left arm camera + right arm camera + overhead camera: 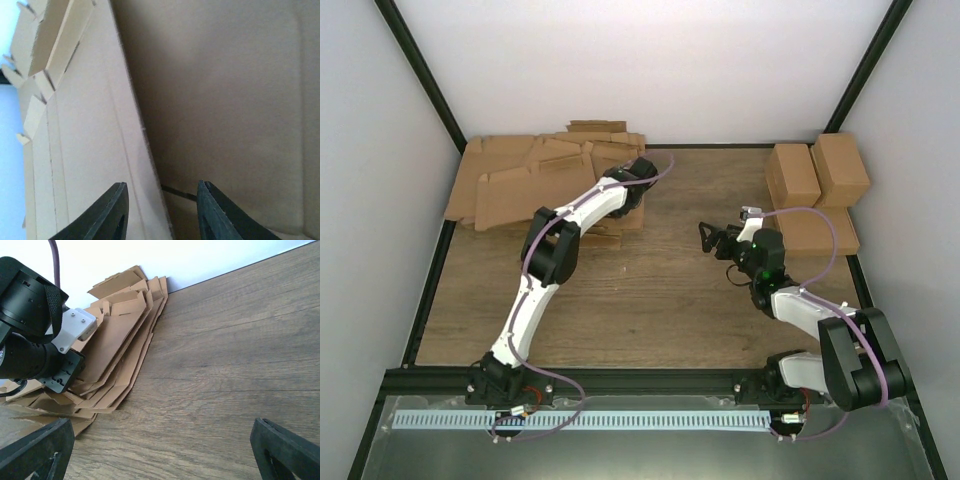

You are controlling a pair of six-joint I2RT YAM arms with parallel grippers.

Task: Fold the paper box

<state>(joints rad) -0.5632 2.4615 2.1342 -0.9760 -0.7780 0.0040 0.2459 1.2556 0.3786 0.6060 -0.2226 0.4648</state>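
Observation:
No single paper box piece lies apart from the pile of flat brown cardboard sheets (520, 180) at the back left. My left gripper (638, 172) reaches over the pile's right end. In the left wrist view it (161, 192) is open, and the raised edge of a lighter top sheet (85, 150) runs between its jaws over a shaded sheet (225, 100). I cannot tell whether the fingers touch it. My right gripper (708, 238) is open and empty above the bare wood, right of centre; in its own view it (161, 427) faces the pile (120, 350).
Three folded brown boxes stand at the back right: one (792, 175), a second (842, 168) and a third (815, 232) in front of them. The left arm's wrist (30, 340) shows over the pile. Black frame rails edge the wooden table (650, 300).

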